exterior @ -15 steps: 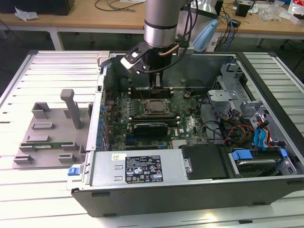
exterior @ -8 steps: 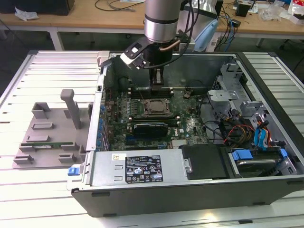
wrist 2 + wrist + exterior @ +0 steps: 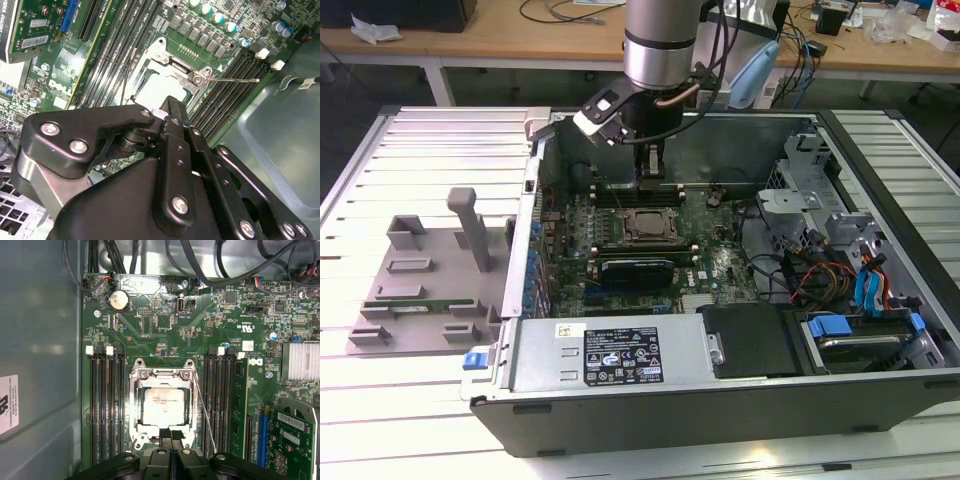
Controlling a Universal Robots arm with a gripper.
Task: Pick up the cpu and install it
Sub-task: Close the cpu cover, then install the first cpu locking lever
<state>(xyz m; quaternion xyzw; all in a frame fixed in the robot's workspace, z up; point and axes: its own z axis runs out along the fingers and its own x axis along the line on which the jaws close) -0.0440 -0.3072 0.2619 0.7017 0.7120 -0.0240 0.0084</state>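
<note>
The cpu [image 3: 164,407] lies flat in its socket on the motherboard [image 3: 720,262], its pale silver top facing up and ringed by the metal socket frame [image 3: 135,405]. A thin wire lever [image 3: 205,415] runs at a slant along one side of the frame. The gripper [image 3: 170,434] hangs over the frame's edge, just beside the cpu rather than over its middle. Its two fingers are pressed together with nothing between them, and I cannot tell whether the tips touch the frame. In the exterior view the gripper [image 3: 652,172] points straight down into the open computer case [image 3: 720,395], with the cpu [image 3: 647,227] a little nearer the camera than its tips. The case also holds the board, a long black card [image 3: 638,268] just in front of the socket, a labelled power supply [image 3: 610,355] at the near wall, and a drive with blue tabs [image 3: 850,335] towards the exterior view's right. That view also takes in a grey fixture [image 3: 420,270] on the slatted table, at the exterior view's left and well apart from the case, with a thin green memory stick [image 3: 405,305] lying in it. The first wrist view brings out the black memory slots [image 3: 107,405] flanking the socket, a coin cell [image 3: 119,300] and a finned heatsink [image 3: 300,360]. In the second wrist view, the gripper's black linkage covers part of the cpu [image 3: 152,87], while the lever [image 3: 235,79] juts out past the slots.
</note>
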